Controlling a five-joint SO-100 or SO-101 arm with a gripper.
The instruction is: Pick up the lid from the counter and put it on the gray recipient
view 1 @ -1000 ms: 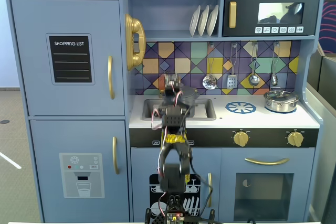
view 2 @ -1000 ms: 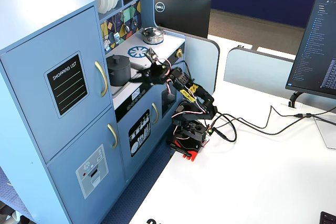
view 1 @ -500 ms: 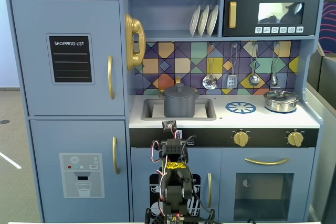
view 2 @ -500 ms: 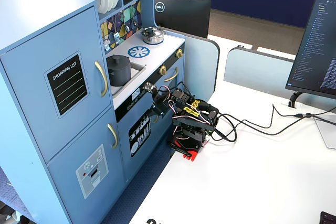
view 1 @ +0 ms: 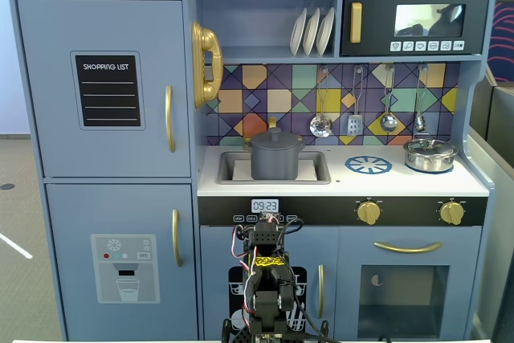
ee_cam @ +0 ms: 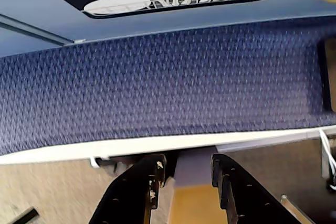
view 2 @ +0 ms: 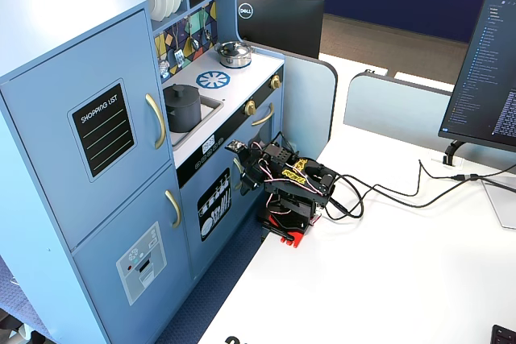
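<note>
"SHOPPING LIST" on fridge chalkboard (view 1: 108, 91); "09:23" on oven clock (view 1: 265, 206); "DELL" on monitor back (view 2: 245, 10)

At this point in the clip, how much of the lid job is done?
It looks finished: the lid sits on the gray pot in the sink. Nothing is in hand; the hand is empty, jaws slightly apart, and the arm is folded low by the kitchen's base. Nothing visible remains.

The toy kitchen (view 1: 112, 198) is pale blue with gold handles (its backsplash (view 1: 337, 102) a multicoloured geometric mosaic). The gray recipient (view 1: 275, 158) is matte dark gray; the carpet (ee_cam: 157, 87) is speckled navy.
</note>
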